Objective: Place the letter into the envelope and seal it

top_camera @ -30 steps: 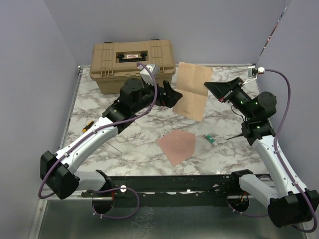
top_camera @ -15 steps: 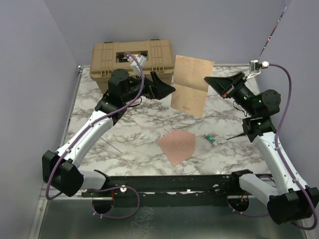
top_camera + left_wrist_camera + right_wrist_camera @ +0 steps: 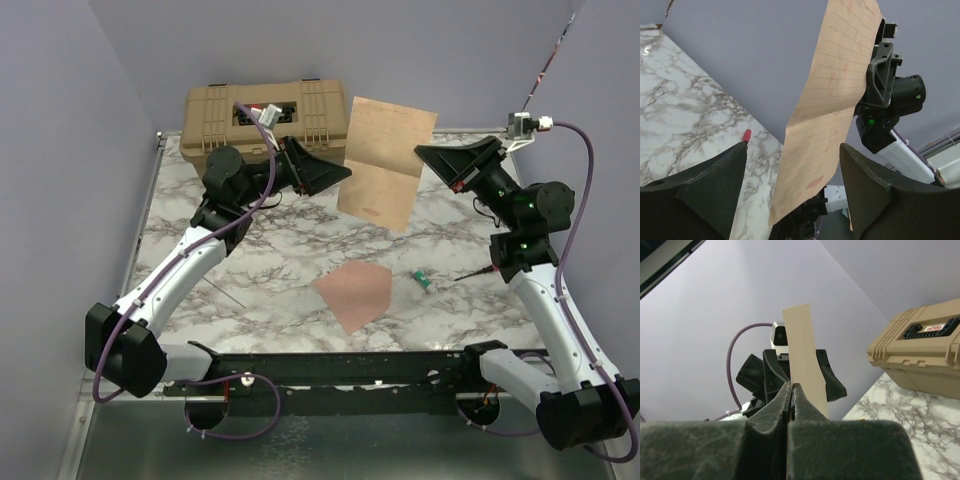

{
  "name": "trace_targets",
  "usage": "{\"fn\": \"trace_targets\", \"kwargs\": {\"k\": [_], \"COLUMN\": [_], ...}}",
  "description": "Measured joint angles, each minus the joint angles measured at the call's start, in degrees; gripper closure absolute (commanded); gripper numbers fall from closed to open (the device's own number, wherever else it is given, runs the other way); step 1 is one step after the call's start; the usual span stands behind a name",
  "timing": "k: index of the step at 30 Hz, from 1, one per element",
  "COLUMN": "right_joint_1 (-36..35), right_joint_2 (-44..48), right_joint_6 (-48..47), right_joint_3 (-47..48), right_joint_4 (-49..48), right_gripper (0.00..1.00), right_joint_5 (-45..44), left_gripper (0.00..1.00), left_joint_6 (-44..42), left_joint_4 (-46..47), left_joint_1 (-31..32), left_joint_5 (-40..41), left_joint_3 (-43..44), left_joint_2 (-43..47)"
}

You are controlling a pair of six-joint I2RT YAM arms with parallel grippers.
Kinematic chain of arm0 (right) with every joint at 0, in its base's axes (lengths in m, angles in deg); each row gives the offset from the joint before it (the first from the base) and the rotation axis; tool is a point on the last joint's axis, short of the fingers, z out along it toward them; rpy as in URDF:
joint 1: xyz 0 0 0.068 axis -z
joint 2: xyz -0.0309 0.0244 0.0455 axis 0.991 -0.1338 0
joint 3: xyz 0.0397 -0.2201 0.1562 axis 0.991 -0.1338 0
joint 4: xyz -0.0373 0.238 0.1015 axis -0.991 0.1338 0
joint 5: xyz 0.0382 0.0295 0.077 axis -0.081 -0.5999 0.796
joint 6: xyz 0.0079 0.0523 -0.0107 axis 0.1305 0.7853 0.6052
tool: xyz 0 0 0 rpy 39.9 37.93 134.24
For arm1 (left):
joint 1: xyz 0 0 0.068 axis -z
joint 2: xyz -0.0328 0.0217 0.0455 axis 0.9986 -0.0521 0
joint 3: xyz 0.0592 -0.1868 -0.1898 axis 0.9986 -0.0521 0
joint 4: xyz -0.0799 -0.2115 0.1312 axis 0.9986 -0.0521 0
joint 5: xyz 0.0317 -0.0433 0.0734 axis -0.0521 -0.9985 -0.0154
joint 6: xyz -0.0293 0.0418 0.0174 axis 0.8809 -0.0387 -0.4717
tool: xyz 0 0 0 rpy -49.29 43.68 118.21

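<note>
The letter [image 3: 383, 160], a lined tan-orange sheet with a crease, hangs in the air over the back of the table. My right gripper [image 3: 425, 152] is shut on its right edge; in the right wrist view the jaws [image 3: 791, 385] pinch the sheet [image 3: 804, 352] edge-on. My left gripper [image 3: 343, 174] is open at the sheet's left edge; in the left wrist view the sheet [image 3: 826, 115] hangs between the spread fingers [image 3: 792, 150] without touching them. The pinkish-brown envelope [image 3: 354, 294] lies flat on the marble table, near the front middle.
A tan toolbox [image 3: 262, 128] stands at the back left, also in the right wrist view [image 3: 920, 352]. A small green-and-white object [image 3: 423, 280] and a dark pen [image 3: 470, 273] lie right of the envelope. A red-tipped pen [image 3: 746, 135] lies on the marble.
Both grippers have risen, and the letter has been lifted higher with the right one. The left gripper has hardly moved sideways.
</note>
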Motion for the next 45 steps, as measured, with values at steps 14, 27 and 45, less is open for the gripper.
{"fn": "trace_targets", "kwargs": {"k": [14,27,45], "right_joint_1": [0.0,0.0,-0.09], "right_joint_2": [-3.72,-3.41,5.68], "right_joint_6": [7.45,-1.31,-49.35], "right_joint_3": [0.33,0.68,10.93], "right_joint_4": [-9.07,-8.17,38.12], "right_gripper": [1.0,0.67,0.22], "right_joint_5": [2.49,9.97,25.62], "left_gripper": [0.69,1.0,1.0], "left_joint_6": [5.16,8.96,5.14], "left_joint_4": [10.58,15.85,16.61], "left_joint_1": [0.0,0.0,0.02], "left_joint_5": [-4.98,-6.78,-5.03], "left_joint_3": [-4.11,-5.05,-6.54], "left_joint_2": [0.66,-1.95,-3.58]}}
